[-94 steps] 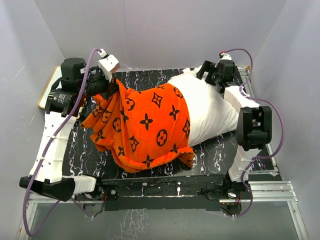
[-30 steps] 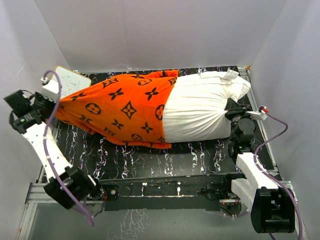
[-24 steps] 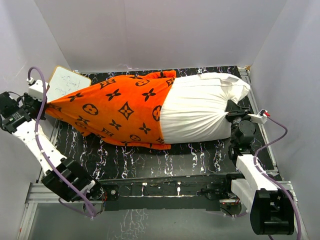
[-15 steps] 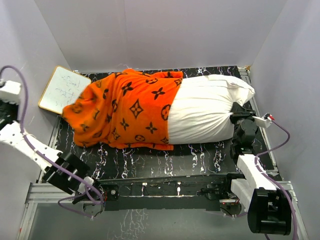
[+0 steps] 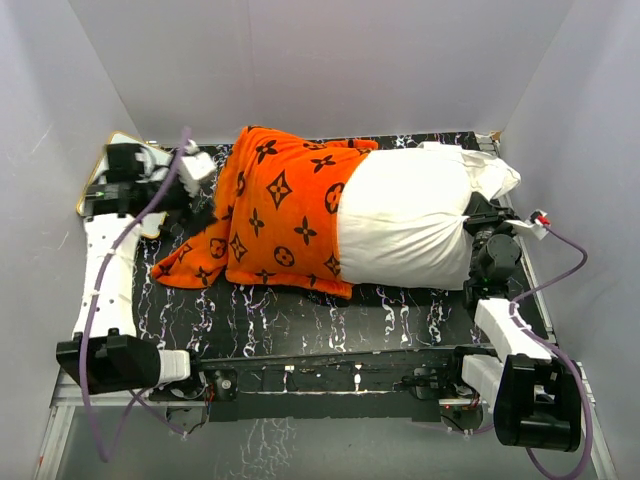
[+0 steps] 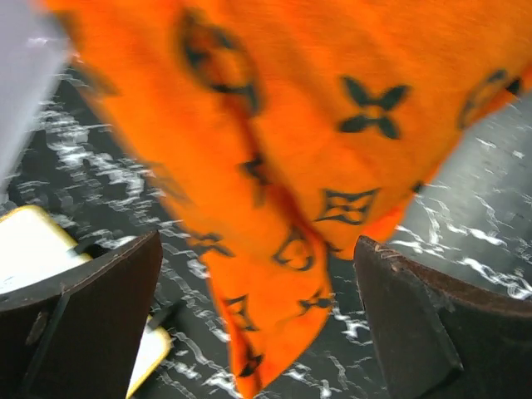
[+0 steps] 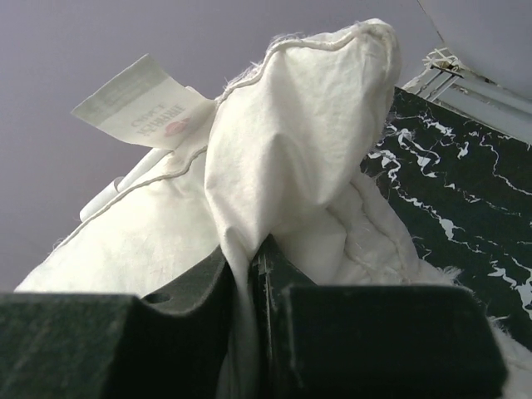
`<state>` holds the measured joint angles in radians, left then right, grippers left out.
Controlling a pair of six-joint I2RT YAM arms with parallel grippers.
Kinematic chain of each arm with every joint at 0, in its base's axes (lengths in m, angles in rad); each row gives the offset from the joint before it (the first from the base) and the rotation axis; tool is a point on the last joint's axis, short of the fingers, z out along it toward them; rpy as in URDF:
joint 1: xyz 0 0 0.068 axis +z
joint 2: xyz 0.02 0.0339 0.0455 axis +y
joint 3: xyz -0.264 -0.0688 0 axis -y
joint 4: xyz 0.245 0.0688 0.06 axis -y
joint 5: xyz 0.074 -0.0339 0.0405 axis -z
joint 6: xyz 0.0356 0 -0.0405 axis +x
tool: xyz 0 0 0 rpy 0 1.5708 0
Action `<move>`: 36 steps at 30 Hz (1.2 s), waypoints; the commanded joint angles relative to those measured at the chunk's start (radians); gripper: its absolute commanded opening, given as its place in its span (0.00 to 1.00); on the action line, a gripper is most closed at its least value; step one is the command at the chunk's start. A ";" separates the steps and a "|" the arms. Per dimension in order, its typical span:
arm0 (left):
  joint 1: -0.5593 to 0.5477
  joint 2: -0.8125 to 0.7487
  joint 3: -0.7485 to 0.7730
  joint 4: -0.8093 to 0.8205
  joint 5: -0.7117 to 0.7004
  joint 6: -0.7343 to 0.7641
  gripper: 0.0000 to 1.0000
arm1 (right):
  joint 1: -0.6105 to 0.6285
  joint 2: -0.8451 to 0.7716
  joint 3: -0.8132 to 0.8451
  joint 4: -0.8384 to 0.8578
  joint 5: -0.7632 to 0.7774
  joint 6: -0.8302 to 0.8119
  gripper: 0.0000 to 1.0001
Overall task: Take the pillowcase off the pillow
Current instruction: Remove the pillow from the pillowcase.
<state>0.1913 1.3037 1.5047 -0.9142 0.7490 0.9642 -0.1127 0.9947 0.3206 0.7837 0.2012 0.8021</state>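
The orange pillowcase with black motifs lies bunched over the left half of the white pillow; one loose corner trails toward the front left. My left gripper is beside that bunched end. In the left wrist view the left gripper is open, its dark fingers wide apart, and the pillowcase hangs beyond them, ungripped. My right gripper is at the pillow's right end. In the right wrist view the right gripper is shut on a fold of the pillow.
A white board with a tan frame lies at the back left, mostly under my left arm; its corner shows in the left wrist view. A black marbled tabletop carries everything. Grey walls close in on three sides. A care label sticks up from the pillow.
My left gripper has let go of the pillowcase's end and swung from the far left wall back beside it. The stretched pillowcase has slumped back into a bunch. The right grip holds.
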 commanded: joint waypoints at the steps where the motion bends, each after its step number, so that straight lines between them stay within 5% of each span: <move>1: -0.191 0.024 -0.181 -0.029 -0.218 -0.027 0.97 | 0.002 0.019 0.084 -0.058 -0.035 -0.131 0.09; 12: -0.231 0.118 -0.525 0.325 -0.469 0.026 0.97 | 0.001 0.277 0.333 -0.237 -0.168 -0.275 0.08; 22: -0.235 0.331 -0.506 0.516 -0.446 -0.172 0.96 | 0.005 0.419 0.492 -0.368 -0.277 -0.325 0.08; 26: -0.237 0.368 -0.474 0.494 -0.438 -0.200 0.54 | 0.017 0.434 0.502 -0.402 -0.250 -0.328 0.08; 29: -0.229 0.339 -0.464 0.459 -0.481 -0.188 0.00 | 0.013 0.445 0.519 -0.466 -0.161 -0.320 0.08; 36: -0.019 0.124 -0.333 0.376 -0.443 -0.191 0.00 | -0.034 0.456 0.523 -0.484 -0.112 -0.256 0.08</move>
<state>0.0292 1.5963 1.0271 -0.4786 0.2821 0.7830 -0.1207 1.4178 0.8345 0.4088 0.0372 0.5343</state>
